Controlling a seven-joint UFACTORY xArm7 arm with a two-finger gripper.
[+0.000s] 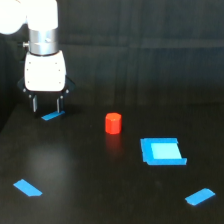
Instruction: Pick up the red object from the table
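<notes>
The red object [113,123] is a short red-orange cylinder standing upright on the black table [100,170], near the middle of the exterior view. My gripper [46,104] hangs from the white arm at the upper left, well to the left of the cylinder and slightly behind it. Its two thin fingers [34,103] point straight down with a gap between them, open and holding nothing. The fingertips hover just above a blue tape strip [52,116].
A blue square patch [162,151] lies to the right of the cylinder, a little nearer. Blue tape strips lie at the near left [27,188] and near right [199,196]. A dark wall backs the table.
</notes>
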